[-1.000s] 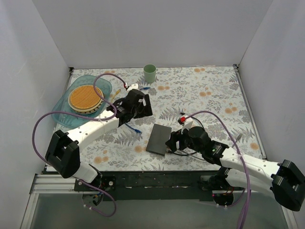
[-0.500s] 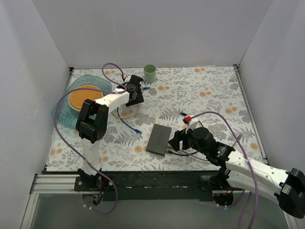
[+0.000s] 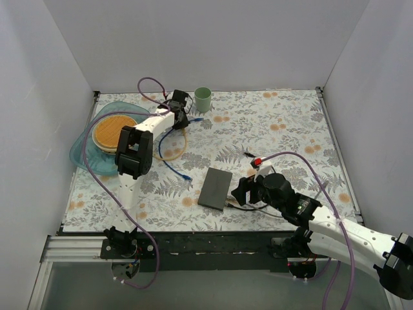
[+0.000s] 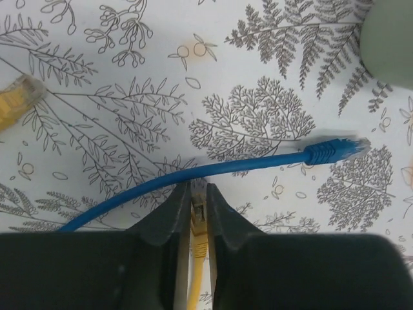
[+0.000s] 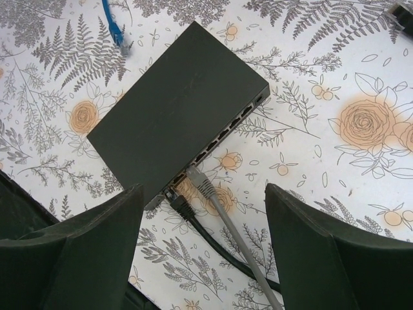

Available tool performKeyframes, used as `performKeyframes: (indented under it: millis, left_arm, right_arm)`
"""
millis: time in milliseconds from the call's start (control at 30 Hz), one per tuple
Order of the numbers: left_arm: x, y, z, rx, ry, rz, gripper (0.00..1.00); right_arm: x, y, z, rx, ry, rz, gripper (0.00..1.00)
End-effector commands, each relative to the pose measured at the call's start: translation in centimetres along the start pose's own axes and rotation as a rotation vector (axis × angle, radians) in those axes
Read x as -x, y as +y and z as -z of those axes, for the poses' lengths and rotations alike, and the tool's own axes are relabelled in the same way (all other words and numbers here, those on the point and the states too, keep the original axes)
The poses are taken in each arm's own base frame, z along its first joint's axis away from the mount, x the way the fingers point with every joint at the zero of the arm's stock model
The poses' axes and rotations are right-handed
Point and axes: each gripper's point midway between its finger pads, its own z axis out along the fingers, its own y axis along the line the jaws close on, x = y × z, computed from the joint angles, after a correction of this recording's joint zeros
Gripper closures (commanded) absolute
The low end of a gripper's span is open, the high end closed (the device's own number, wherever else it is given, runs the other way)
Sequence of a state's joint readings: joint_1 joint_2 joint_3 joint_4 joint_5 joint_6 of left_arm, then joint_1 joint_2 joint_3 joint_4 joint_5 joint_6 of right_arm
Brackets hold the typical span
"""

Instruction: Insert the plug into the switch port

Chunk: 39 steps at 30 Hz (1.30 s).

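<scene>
Left gripper (image 4: 197,191): far side of floral table (image 3: 277,123), near green cup (image 3: 203,99), clenched on yellow plug (image 4: 199,227), blue cable (image 4: 193,174) just ahead | switch (image 5: 174,116): flat, near centre, grey lead (image 5: 226,213) and black lead (image 5: 193,223) in its ports | right gripper (image 5: 205,194): spread wide above port edge.

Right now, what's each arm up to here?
The left gripper is pinched on a yellow cable near the green cup, with the blue cable lying just beyond it. The right gripper hangs open at the port edge of the switch, where a grey cable and a black cable are already plugged in.
</scene>
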<state>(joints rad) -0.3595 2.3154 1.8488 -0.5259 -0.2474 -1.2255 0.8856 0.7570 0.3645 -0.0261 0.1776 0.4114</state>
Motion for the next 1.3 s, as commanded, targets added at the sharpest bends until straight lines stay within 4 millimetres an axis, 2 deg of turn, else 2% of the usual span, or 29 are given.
performKeyframes:
  millis: [0, 133, 167, 233, 267, 300, 333, 367, 433, 467, 500, 533, 567, 600, 633, 700, 867, 1000, 1100, 1267]
  left_arm:
    - [-1.6, 0.0, -0.6, -0.011, 0.081, -0.040, 1.00]
    - [-1.0, -1.2, 1.4, -0.092, 0.078, -0.030, 1.00]
    - [0.4, -2.4, 3.6, -0.156, 0.051, -0.013, 1.00]
    - [2.0, -4.1, 6.7, -0.251, 0.017, 0.006, 1.00]
    - [3.4, -6.1, 10.2, -0.369, -0.013, 0.011, 1.00]
    - [4.3, -7.3, 12.6, -0.438, -0.038, 0.022, 1.00]
    - [4.9, -8.4, 14.8, -0.500, -0.063, 0.021, 1.00]
    - [6.0, -10.0, 19.2, -0.599, -0.131, 0.011, 1.00]
    - [6.4, -12.5, 24.1, -0.767, -0.189, 0.016, 1.00]
    - [5.8, -13.5, 26.7, -0.844, -0.203, 0.005, 1.00]
    - [4.5, -13.3, 29.2, -0.903, -0.209, 0.005, 1.00]
    - [5.2, -14.1, 32.0, -0.996, -0.261, 0.033, 1.00]
    - [4.6, -14.4, 33.7, -1.050, -0.275, 0.036, 1.00]
    - [3.2, -13.6, 34.8, -1.078, -0.275, 0.045, 1.00]
    - [3.4, -13.9, 36.7, -1.146, -0.305, 0.074, 1.00]
    - [1.9, -14.0, 38.2, -1.197, -0.308, 0.079, 1.00]
    - [-1.4, -12.6, 40.2, -1.252, -0.348, 0.166, 1.00]
    - [-2.6, -11.6, 39.4, -1.147, -0.376, 0.257, 1.00]
    - [-3.1, -11.2, 38.8, -1.096, -0.382, 0.306, 1.00]
    - [-4.0, -11.3, 38.0, -1.042, -0.355, 0.348, 1.00]
  right_arm:
    - [1.7, -0.1, 0.4, -0.015, -0.051, 0.000, 0.19]
    - [2.5, 0.3, 0.6, -0.002, -0.073, -0.005, 0.19]
    - [2.8, 0.4, 0.7, 0.001, -0.077, -0.006, 0.19]
    - [3.6, 0.7, 0.9, 0.006, -0.093, -0.005, 0.19]
    - [4.1, 0.8, 1.0, 0.006, -0.103, -0.004, 0.19]
    - [4.5, 0.9, 1.2, 0.008, -0.108, 0.002, 0.19]
    - [6.0, 1.4, 1.6, 0.018, -0.138, 0.002, 0.19]
    - [7.0, 1.8, 2.1, 0.027, -0.163, 0.004, 0.19]
    - [8.9, 2.4, 2.8, 0.039, -0.203, 0.014, 0.16]
    - [11.3, 3.3, 3.8, 0.060, -0.258, 0.013, 0.14]
    - [12.4, 3.7, 4.3, 0.070, -0.284, 0.014, 0.13]
    - [13.7, 4.2, 4.8, 0.086, -0.312, 0.021, 0.11]
    - [15.5, 4.9, 5.8, 0.107, -0.355, 0.022, 0.09]
    - [16.5, 5.3, 6.2, 0.117, -0.378, 0.022, 0.07]
    - [17.3, 5.8, 6.7, 0.132, -0.396, 0.028, 0.06]
    - [19.1, 6.6, 7.4, 0.154, -0.432, 0.026, 0.06]
    - [20.3, 7.2, 7.3, 0.164, -0.453, 0.040, 0.06]
    - [21.2, 7.7, 7.3, 0.184, -0.481, 0.049, 0.07]
    - [21.2, 8.2, 6.9, 0.204, -0.476, 0.054, 0.08]
    - [20.0, 7.9, 4.7, 0.183, -0.422, 0.056, 0.13]
